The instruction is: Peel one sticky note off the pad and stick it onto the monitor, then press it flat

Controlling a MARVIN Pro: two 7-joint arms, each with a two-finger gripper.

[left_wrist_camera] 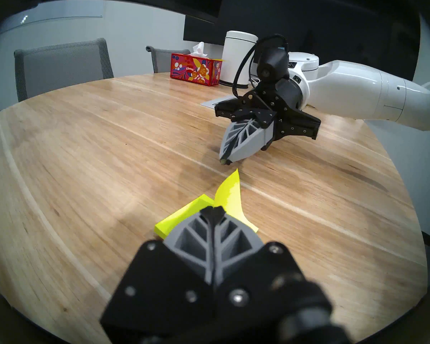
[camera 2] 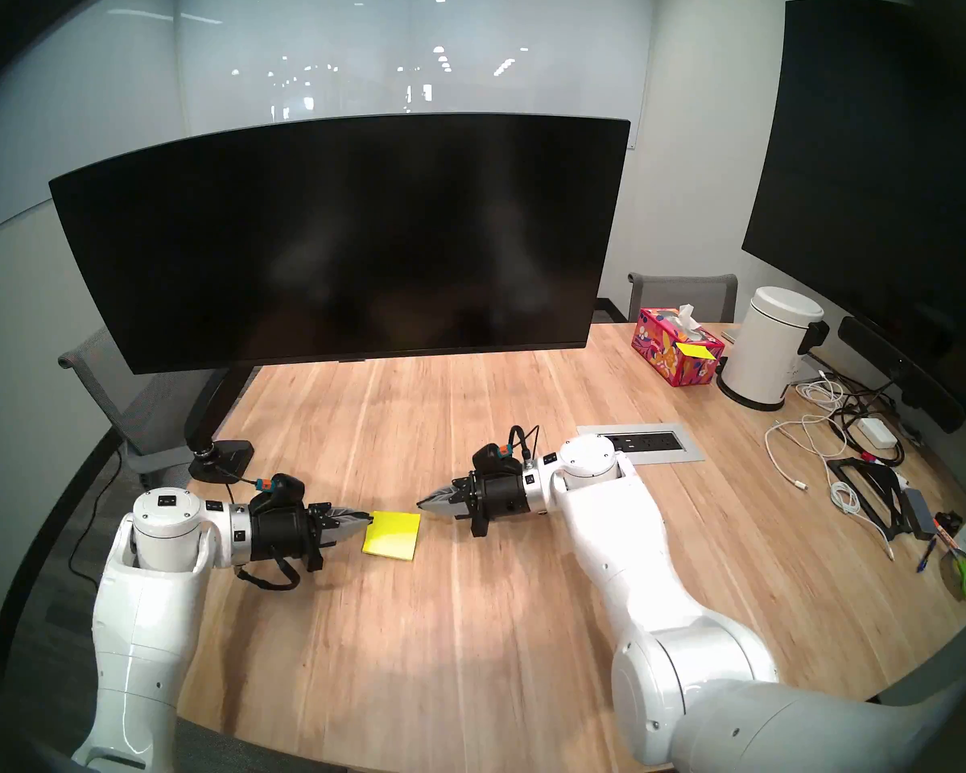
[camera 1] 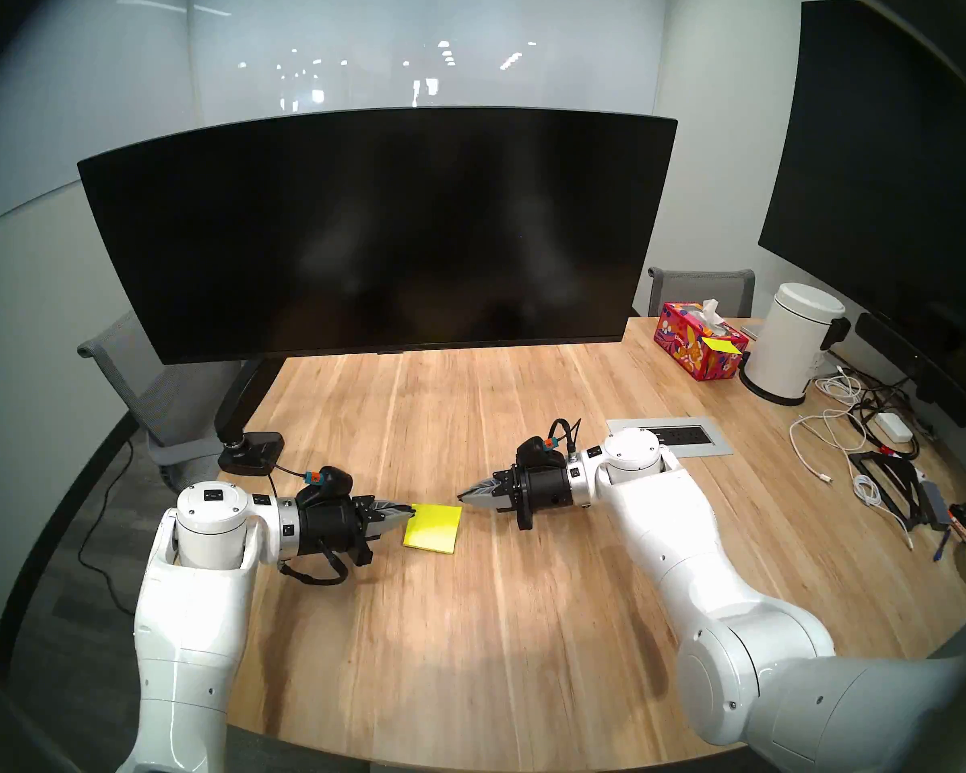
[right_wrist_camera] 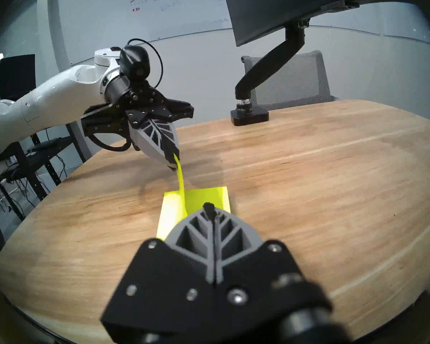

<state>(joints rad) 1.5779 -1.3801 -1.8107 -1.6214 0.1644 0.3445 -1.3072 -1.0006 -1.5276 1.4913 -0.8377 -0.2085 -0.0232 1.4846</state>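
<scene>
The yellow pad [camera 1: 433, 532] [camera 2: 391, 537] lies flat on the wooden table between my two grippers. My left gripper [camera 1: 412, 512] [left_wrist_camera: 214, 209] [right_wrist_camera: 173, 162] is shut on a corner of the top sticky note [left_wrist_camera: 230, 194] [right_wrist_camera: 180, 179]. That sheet curls up off the pad [right_wrist_camera: 204, 197] while its other end stays attached. My right gripper [camera 1: 461, 497] [left_wrist_camera: 224, 161] [right_wrist_camera: 211, 208] is shut and empty, its tips low by the pad's right-hand far corner; contact cannot be told. The wide curved black monitor [camera 1: 380, 236] [camera 2: 336, 242] stands behind, its screen bare.
The monitor's arm base [camera 1: 249, 454] is clamped at the table's left. A tissue box [camera 1: 698, 345] carrying a yellow sheet, a white bin [camera 1: 793, 342], a power socket panel [camera 1: 670, 434] and tangled cables [camera 1: 837, 420] fill the right side. A bigger flat display [camera 1: 888, 169] hangs at far right.
</scene>
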